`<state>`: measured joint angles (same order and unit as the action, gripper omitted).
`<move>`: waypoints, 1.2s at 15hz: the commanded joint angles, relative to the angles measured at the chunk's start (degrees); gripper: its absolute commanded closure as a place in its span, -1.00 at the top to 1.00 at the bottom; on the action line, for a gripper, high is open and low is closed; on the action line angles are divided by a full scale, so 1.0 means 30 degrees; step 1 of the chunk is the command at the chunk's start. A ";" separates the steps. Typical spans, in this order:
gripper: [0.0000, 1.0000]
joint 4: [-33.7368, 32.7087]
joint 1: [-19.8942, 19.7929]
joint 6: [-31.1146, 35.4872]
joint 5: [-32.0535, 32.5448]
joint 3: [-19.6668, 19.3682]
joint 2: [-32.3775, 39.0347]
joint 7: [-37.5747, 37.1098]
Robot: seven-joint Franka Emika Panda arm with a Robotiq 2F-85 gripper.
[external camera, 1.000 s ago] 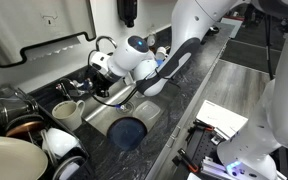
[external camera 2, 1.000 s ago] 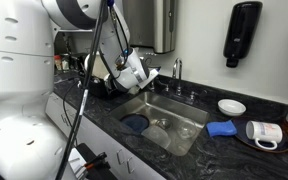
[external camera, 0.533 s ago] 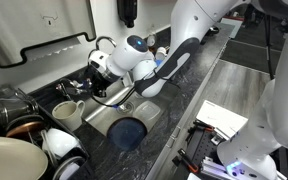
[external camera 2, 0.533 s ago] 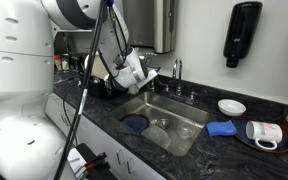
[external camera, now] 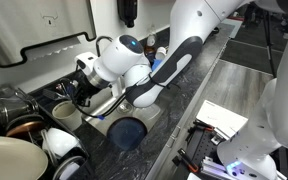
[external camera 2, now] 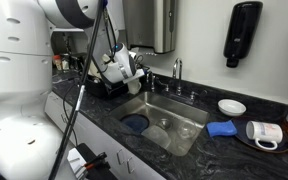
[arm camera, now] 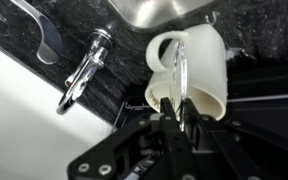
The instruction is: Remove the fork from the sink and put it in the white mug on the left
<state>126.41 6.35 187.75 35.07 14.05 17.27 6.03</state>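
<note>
My gripper [arm camera: 179, 118] is shut on the thin metal fork [arm camera: 181, 75]. It holds the fork upright, with the fork's far end over the side of the white mug [arm camera: 209, 65]. The mug stands on the dark stone counter left of the sink [external camera: 102, 121] and also shows in an exterior view [external camera: 65, 113]. In both exterior views the gripper [external camera: 84, 92] [external camera 2: 110, 80] hangs just above the mug, left of the steel sink [external camera 2: 176, 108]. In the exterior views the fork is too thin to make out.
A dark blue round item [external camera: 129, 132] lies in the basin. A chrome faucet [external camera 2: 177, 72] stands behind the sink. Several bowls and cups [external camera: 59, 143] crowd the counter beside the mug. A blue cloth [external camera 2: 222, 128], a small white dish [external camera 2: 231, 106] and another mug [external camera 2: 264, 133] lie further along the counter.
The gripper has swung from over the sink's edge to above the white mug, carrying the fork with it.
</note>
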 commanded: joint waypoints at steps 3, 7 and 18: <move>-0.93 0.0460 0.1145 -0.0654 -0.2048 -0.0673 -0.1746 -0.0321; -0.93 -0.0582 0.0901 0.1218 -0.2685 -0.1035 -0.0646 0.1802; -0.93 -0.5078 -0.2492 0.3467 0.1287 0.2417 0.4319 0.1800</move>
<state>114.75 1.67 198.15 36.57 17.72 26.98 11.20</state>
